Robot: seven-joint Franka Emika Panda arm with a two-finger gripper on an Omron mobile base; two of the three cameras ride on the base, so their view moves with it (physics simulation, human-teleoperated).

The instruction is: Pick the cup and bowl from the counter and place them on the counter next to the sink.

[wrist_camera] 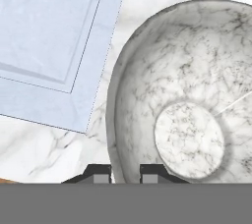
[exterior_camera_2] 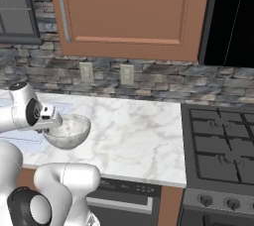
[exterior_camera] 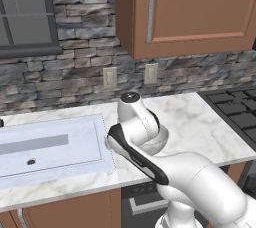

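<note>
Leftmost in the left base view, the sink (exterior_camera: 50, 147) sits recessed in the white marble counter (exterior_camera: 200, 122), its small dark drain hole toward the near side. Just right of the sink's rim, the white arm bends over the counter and hides most of the bowl (exterior_camera: 161, 142), of which a curved grey edge shows beside the wrist. Further right lies bare marble, then the black stovetop (exterior_camera: 237, 109) at the edge.

From the right base view, the gripper (exterior_camera_2: 48, 130) reaches in from the left and meets the near left rim of the bowl (exterior_camera_2: 69, 131), which hangs near the sink's corner; whether its base touches the marble, I cannot tell. Two wall outlets (exterior_camera_2: 106, 74) sit on the stone backsplash behind, under a wooden cabinet (exterior_camera_2: 129, 12).

Looking along the hand, the sink (wrist_camera: 54, 46) fills the upper left, and the bowl (wrist_camera: 189, 100) the right. The two dark fingertips (wrist_camera: 152, 174) stand close together, pinching the bowl's rim between them, one inside and one outside.
</note>
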